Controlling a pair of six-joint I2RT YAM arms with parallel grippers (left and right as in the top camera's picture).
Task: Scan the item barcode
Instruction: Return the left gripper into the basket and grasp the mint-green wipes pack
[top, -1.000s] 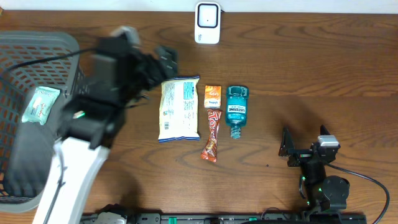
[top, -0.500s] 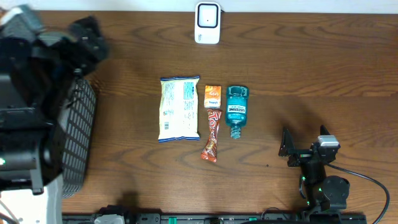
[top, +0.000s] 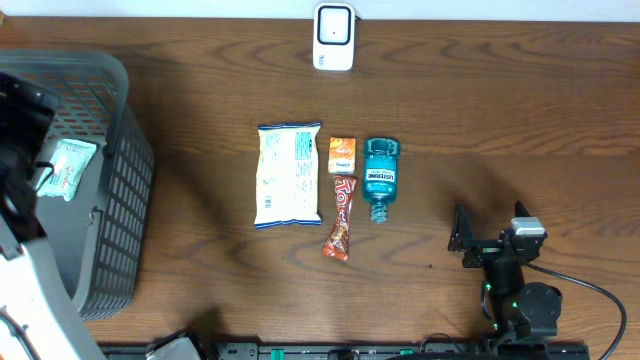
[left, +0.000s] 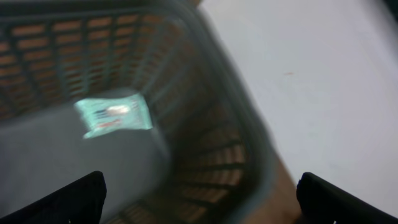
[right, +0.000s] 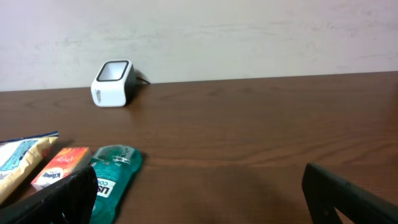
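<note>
left gripper (left: 199, 202) jaws spread wide, empty, over grey basket (top: 125, 110); pale green packet (top: 65, 168) lies inside. right gripper (right: 202, 199) also wide, empty, low by the front of the table (top: 520, 120). mid-table row: chip bag (top: 289, 175), orange box (top: 342, 155), candy bar (top: 341, 217), mouthwash bottle (top: 381, 178). white scanner (top: 334, 37) at far edge, well apart.

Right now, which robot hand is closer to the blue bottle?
Right. The right gripper sits right of the mouthwash bottle, toward the front edge; the left gripper hangs over the basket, far left.
</note>
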